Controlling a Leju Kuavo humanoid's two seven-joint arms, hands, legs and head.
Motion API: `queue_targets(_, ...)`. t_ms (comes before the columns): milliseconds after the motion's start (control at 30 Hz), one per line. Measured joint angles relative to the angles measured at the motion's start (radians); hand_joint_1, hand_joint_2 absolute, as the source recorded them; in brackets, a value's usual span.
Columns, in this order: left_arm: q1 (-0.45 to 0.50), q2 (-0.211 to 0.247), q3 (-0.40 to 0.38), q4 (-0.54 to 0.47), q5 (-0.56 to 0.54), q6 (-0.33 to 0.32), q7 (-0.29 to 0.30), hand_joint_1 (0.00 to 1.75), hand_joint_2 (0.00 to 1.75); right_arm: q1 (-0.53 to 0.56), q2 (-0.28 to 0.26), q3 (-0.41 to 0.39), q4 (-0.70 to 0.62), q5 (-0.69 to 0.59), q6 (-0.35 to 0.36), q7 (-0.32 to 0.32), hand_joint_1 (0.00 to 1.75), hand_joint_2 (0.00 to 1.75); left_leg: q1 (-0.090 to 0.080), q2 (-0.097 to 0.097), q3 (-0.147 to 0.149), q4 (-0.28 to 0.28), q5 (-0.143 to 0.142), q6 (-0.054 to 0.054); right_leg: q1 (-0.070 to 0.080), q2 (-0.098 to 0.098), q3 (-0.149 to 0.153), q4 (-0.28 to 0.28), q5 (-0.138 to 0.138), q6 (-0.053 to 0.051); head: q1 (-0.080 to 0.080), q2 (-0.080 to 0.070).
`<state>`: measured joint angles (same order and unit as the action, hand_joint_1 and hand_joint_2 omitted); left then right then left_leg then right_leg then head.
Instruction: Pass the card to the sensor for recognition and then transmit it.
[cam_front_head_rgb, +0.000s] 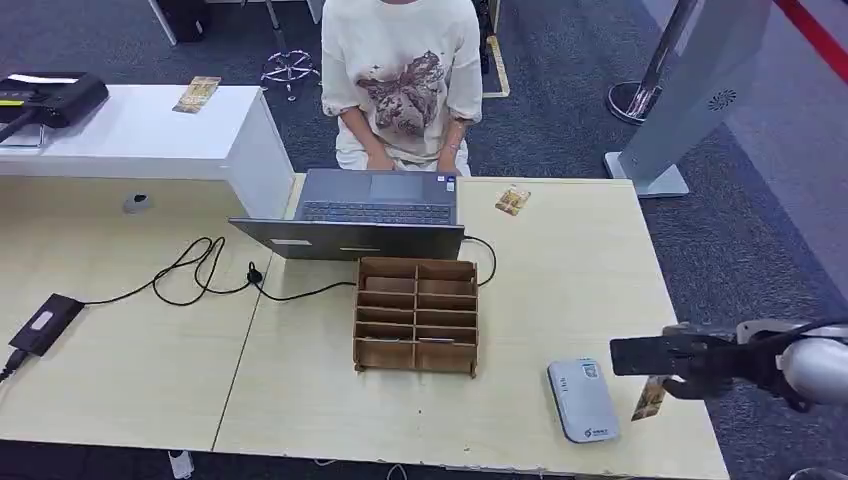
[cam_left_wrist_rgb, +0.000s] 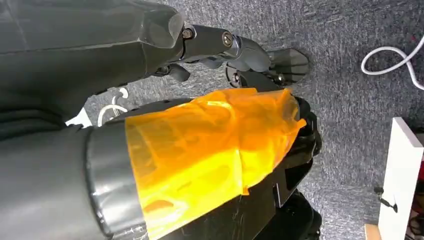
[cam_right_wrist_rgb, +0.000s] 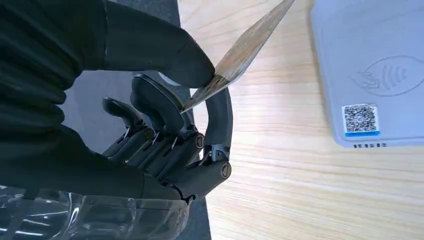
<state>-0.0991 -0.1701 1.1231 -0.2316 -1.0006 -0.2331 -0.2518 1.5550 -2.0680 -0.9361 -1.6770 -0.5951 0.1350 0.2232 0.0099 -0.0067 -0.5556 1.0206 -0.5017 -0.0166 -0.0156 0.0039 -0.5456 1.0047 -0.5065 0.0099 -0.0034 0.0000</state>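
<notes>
My right hand (cam_front_head_rgb: 705, 365) hovers over the table's right front corner and pinches a small brownish card (cam_front_head_rgb: 650, 398) that hangs below it. In the right wrist view the thumb presses the card (cam_right_wrist_rgb: 246, 46) against a dark finger, with the card tilted on edge above the wood. The sensor (cam_front_head_rgb: 582, 400), a flat grey-blue reader, lies just left of the card; its QR label and wave mark show on the sensor (cam_right_wrist_rgb: 380, 70) up close. The card is beside the reader, not over it. My left hand (cam_left_wrist_rgb: 225, 44) hangs over the carpet, fingers stretched out and holding nothing.
A wooden slotted organiser (cam_front_head_rgb: 416, 315) stands mid-table behind the reader, with a laptop (cam_front_head_rgb: 375, 212) beyond it and a seated person (cam_front_head_rgb: 402, 80). A second card (cam_front_head_rgb: 512, 200) lies at the far right. Cables (cam_front_head_rgb: 200, 270) and a power adapter (cam_front_head_rgb: 40, 325) lie left.
</notes>
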Motion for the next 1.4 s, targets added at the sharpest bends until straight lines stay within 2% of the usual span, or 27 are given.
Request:
queue_targets(567,-0.01,-0.008,-0.001,0.0,-0.008,-0.004,0.012,0.0,0.0,0.0,0.0,-0.002,-0.078,-0.025,-0.041,0.035,1.75,1.75,0.0,0.0,0.0,0.0,0.0,0.0,0.0,0.0,0.0,0.0,0.0,0.0,0.0,0.0)
queue_targets(1100,-0.003,-0.026,-0.001,0.0,-0.013,-0.019,0.026,0.0,0.0,0.0,0.0,-0.011,-0.103,-0.066,-0.042,-0.007,1.75,1.75,0.0,0.0,0.0,0.0,0.0,0.0,0.0,0.0,0.0,0.0,0.0,0.0,0.0,0.0)
queue_targets(1400,0.002,-0.035,-0.005,0.0,-0.029,-0.026,0.035,0.0,0.0,0.0,0.0,-0.066,-0.107,-0.046,0.037,0.045,1.75,1.75,0.0,0.0,0.0,0.0,0.0,0.0,0.0,0.0,0.0,0.0,0.0,0.0,0.0,0.0)
